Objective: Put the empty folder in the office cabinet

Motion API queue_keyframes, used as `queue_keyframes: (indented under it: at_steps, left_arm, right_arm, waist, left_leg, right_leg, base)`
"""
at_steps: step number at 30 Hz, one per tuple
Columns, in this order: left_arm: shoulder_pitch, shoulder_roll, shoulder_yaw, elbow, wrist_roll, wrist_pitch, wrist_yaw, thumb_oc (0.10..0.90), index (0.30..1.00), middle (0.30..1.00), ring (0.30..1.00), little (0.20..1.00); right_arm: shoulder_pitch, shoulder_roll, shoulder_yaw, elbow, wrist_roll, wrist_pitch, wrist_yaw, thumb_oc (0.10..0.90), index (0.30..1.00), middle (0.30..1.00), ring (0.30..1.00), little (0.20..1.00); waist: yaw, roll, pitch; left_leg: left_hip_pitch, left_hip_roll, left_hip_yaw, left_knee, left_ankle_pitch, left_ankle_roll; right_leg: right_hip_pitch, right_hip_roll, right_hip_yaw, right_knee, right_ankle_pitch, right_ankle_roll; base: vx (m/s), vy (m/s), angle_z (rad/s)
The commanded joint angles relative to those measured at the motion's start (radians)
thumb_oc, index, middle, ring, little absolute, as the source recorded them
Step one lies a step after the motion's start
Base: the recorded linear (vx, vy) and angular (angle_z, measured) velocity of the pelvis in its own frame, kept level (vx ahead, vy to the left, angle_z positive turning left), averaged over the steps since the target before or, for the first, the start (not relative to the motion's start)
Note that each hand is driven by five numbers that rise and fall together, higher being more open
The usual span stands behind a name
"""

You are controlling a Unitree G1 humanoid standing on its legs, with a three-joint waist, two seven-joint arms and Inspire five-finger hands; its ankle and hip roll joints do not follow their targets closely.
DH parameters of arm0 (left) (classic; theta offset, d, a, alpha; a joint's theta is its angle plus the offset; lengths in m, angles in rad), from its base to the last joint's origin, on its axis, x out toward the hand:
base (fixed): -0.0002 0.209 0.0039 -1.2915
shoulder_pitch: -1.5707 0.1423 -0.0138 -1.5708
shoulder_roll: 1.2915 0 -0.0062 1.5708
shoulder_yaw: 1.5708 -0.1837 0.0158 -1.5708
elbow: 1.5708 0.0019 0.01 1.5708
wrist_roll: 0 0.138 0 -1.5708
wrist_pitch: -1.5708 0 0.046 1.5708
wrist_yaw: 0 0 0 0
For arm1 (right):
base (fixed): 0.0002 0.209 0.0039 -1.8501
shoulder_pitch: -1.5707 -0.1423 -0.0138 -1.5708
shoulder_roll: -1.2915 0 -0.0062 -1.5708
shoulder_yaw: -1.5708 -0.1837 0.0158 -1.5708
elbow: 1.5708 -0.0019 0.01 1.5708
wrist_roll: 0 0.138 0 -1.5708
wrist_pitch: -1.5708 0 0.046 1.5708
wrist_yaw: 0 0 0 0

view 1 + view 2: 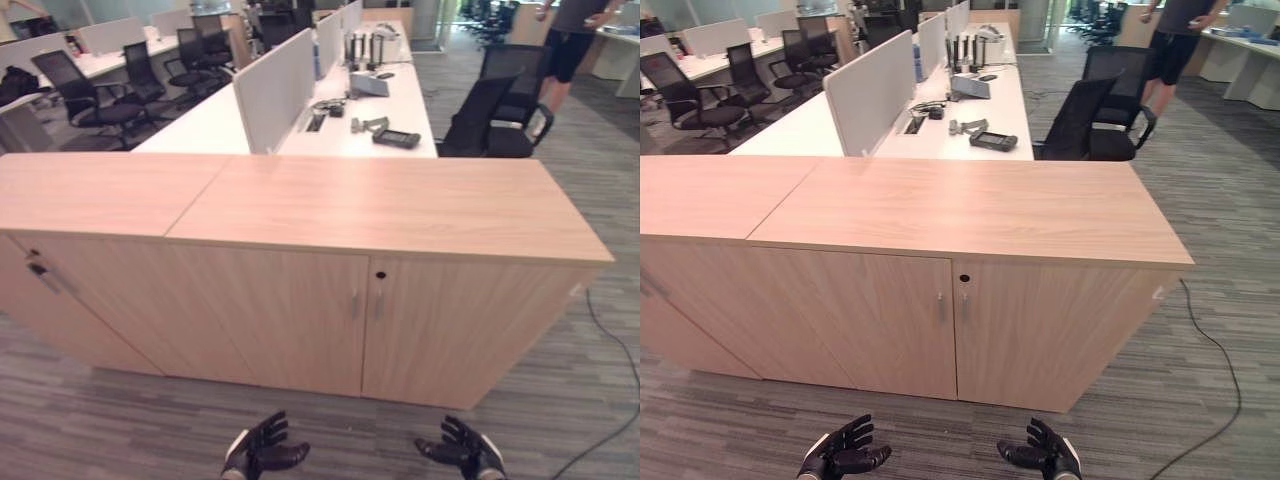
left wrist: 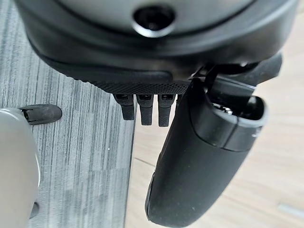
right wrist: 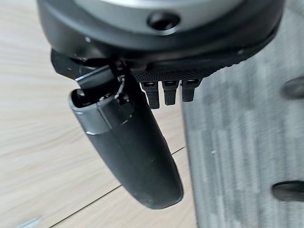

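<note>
Office cabinet (image 1: 370,300) is placed mid-frame, doors closed, with a second cabinet (image 1: 80,200) adjoined at its left. Desks (image 1: 370,120) and chairs (image 1: 495,115) are seen behind it, toward the top of the frame. Left hand (image 1: 262,452) and right hand (image 1: 462,450) are positioned at the bottom edge, before the cabinet doors.

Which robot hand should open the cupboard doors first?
Probably the right hand. It hangs low, open, below and to the right of the two door handles at the cabinet's middle seam. The left hand, also open and empty, sits about as far to the left.

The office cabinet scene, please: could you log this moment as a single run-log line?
phase: before reach | office cabinet: doors closed | left hand: open, low before cabinet | right hand: open, low before cabinet | folder: not held
</note>
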Motion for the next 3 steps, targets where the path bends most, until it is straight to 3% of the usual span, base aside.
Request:
queue_keyframes:
  at_steps: [1, 3]
  left_arm:
    - [-0.112, 0.034, -0.006, 0.011, 0.023, -0.053, 0.008, 0.800, 0.900, 0.900, 0.900, 0.900]
    - [-0.113, 0.035, -0.009, 0.014, 0.026, -0.054, 0.011, 0.800, 0.900, 0.900, 0.900, 0.900]
  right_arm:
    - [-0.139, -0.013, -0.015, -0.037, -0.017, -0.065, 0.033, 0.800, 0.900, 0.900, 0.900, 0.900]
    - [-0.144, -0.012, -0.010, -0.019, -0.013, -0.063, 0.038, 0.800, 0.900, 0.900, 0.900, 0.900]
  waist:
    - [0.022, 0.007, 0.025]
    - [0.018, 0.007, 0.027]
  left_leg:
    - [0.157, 0.016, -0.011, -0.001, -0.178, -0.029]
    - [0.163, 0.018, -0.001, -0.001, -0.179, -0.030]
  right_leg:
    - [-0.061, -0.026, -0.051, 0.036, 0.028, 0.049]
    - [-0.062, -0.024, -0.041, 0.036, 0.029, 0.048]
  base:
    - [0.00, -0.003, -0.18]
    - [0.00, 0.001, -0.20]
